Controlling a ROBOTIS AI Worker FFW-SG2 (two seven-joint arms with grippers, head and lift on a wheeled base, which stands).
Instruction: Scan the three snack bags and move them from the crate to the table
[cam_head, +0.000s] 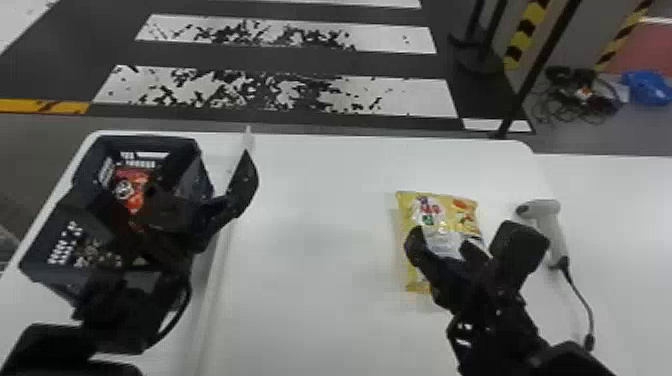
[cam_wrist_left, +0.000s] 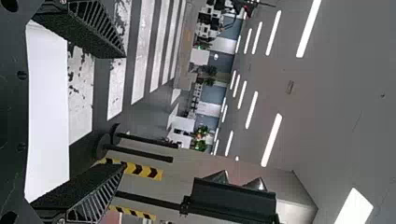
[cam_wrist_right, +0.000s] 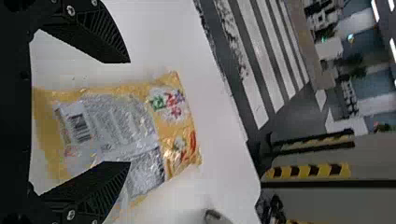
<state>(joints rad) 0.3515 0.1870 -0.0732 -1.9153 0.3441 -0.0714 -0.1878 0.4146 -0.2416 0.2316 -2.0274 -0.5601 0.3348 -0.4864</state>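
The black right gripper (cam_wrist_right: 130, 112), flat fingers wide apart, hangs over the yellow-and-silver foil snack bag (cam_wrist_right: 112, 121), laid barcode up short of the white worktop (cam_head: 310, 300)'s far right corner, presumably for the pale handheld scanner (cam_head: 554, 232) beside it. The black left gripper (cam_wrist_left: 124, 110), also spread, sits above the dark plastic crate (cam_head: 150, 141) by the left edge, probably parked; its arm hides contents nearer than the red snack bag (cam_head: 134, 180).

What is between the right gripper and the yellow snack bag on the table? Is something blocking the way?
Nothing visible is in the way: the right gripper is open over the yellow snack bag. The scanner lies to the bag's right, outside that path.
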